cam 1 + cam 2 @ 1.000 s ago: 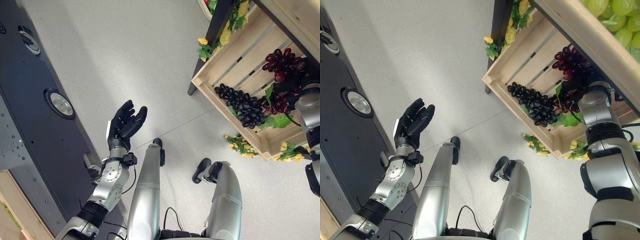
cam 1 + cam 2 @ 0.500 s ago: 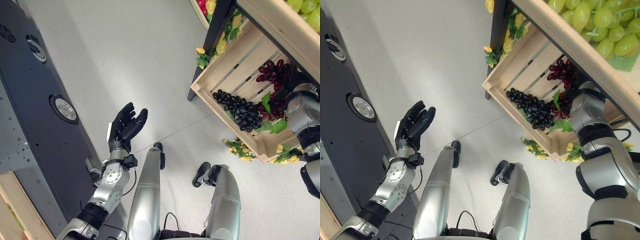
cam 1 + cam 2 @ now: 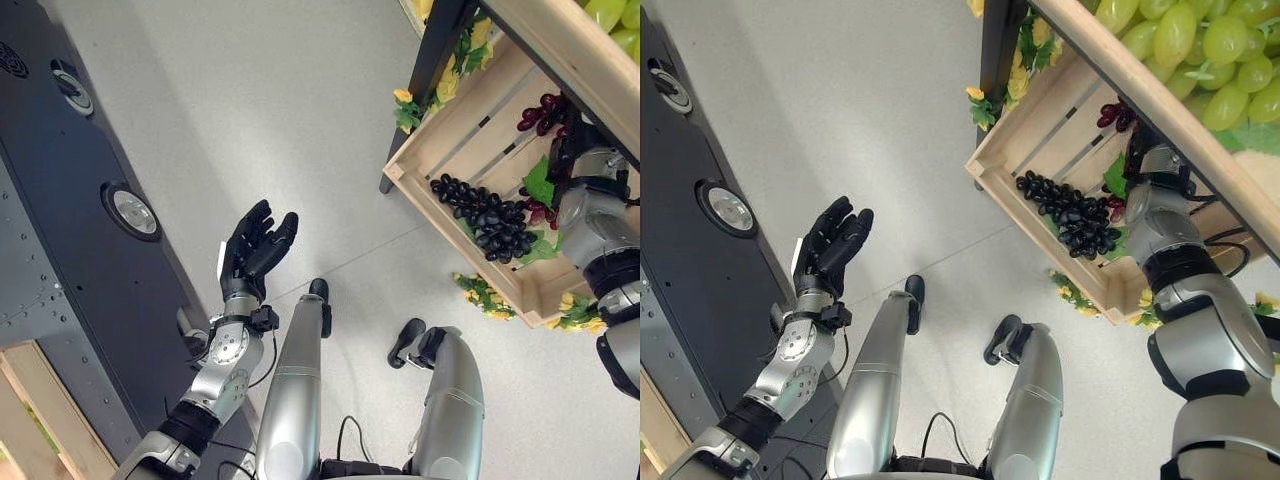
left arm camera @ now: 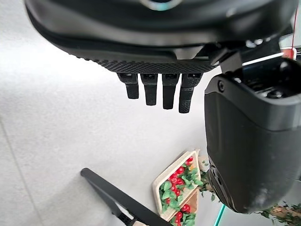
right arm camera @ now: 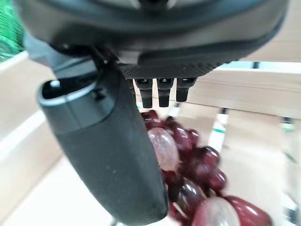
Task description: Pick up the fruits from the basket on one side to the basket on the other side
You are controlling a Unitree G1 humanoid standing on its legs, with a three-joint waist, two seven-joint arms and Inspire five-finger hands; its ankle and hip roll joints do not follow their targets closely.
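Note:
A slatted wooden crate (image 3: 440,140) on the right holds a black grape bunch (image 3: 490,220) and a red grape bunch (image 3: 540,105) among green leaves. My right hand (image 3: 568,152) reaches into the crate beside the red grapes. In the right wrist view its fingers (image 5: 159,92) are straight and its thumb (image 5: 103,155) stands apart, with the red grapes (image 5: 188,165) just past them, not clasped. My left hand (image 3: 255,245) is raised over the floor, open and holding nothing.
A shelf above the crate holds green grapes (image 3: 1200,40). A black stand leg (image 3: 430,70) and yellow flower sprigs (image 3: 480,295) edge the crate. A dark platform (image 3: 60,200) with round discs and another wooden crate (image 3: 30,420) lie at the left.
The view has shifted. My right hand has moved further into the crate, up towards the red grapes. The left hand has kept its pose.

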